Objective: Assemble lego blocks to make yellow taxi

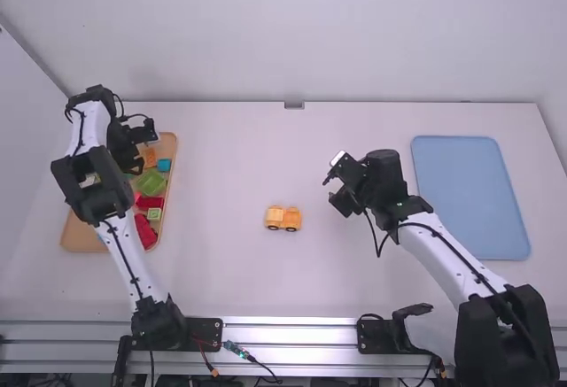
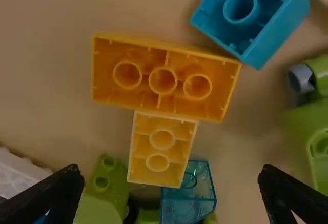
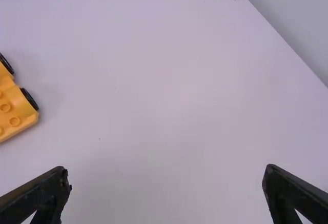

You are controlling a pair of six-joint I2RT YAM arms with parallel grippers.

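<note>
While the left gripper (image 1: pixel 135 158) hangs over the wooden tray (image 1: pixel 84 238) in the high view, orange wheeled car (image 1: pixel 283 219) on the white table (image 1: pixel 230 166), right gripper (image 1: pixel 330 192) near it, in the left wrist view wide-open fingers over an upturned orange block (image 2: pixel 117 94) and smaller yellow block (image 2: pixel 170 152), in the right wrist view fingers spread apart.

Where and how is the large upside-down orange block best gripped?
Probably from above, across the long sides of the large orange block, at the end away from the blue block: it lies hollow side up, both sides looking free there.

One toy car (image 1: pixel 283 219), two yellow blocks (image 2: pixel 163 81), two trays (image 1: pixel 469 197).
</note>
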